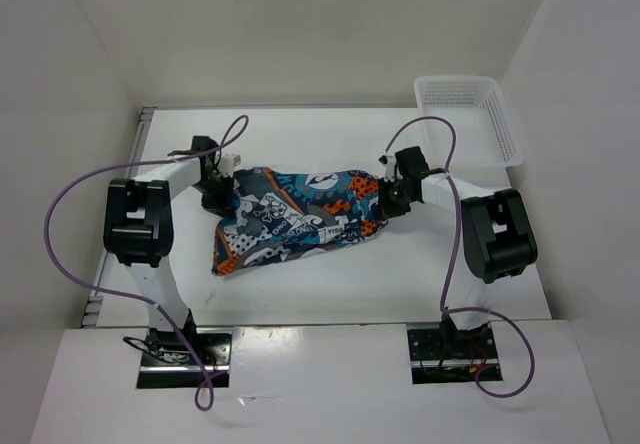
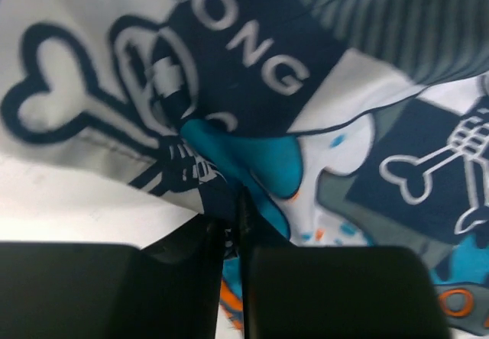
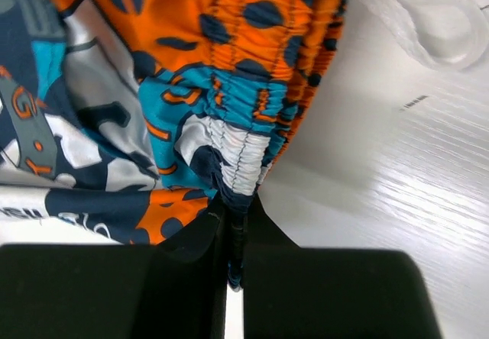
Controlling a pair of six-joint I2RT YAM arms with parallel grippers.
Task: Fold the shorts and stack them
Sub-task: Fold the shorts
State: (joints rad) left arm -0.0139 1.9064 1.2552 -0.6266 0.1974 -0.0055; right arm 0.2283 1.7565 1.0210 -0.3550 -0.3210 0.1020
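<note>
One pair of shorts [image 1: 295, 219], crumpled mid table [image 1: 445, 276] | left gripper [image 1: 222, 199] clamped on cloth edge, 9 o'clock | right gripper [image 1: 386, 202] clamped on waistband, 3 o'clock | step: grasp for spreading, likely | next: lift, tension evenly, lay flat

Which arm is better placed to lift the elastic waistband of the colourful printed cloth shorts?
Right, likely: the right jaws pinch the shorts' gathered waistband; the left jaws hold the opposite end.

White letters "ONG" stand on a navy patch of the shorts [image 2: 252, 49]; the letter before them is cut off.
</note>
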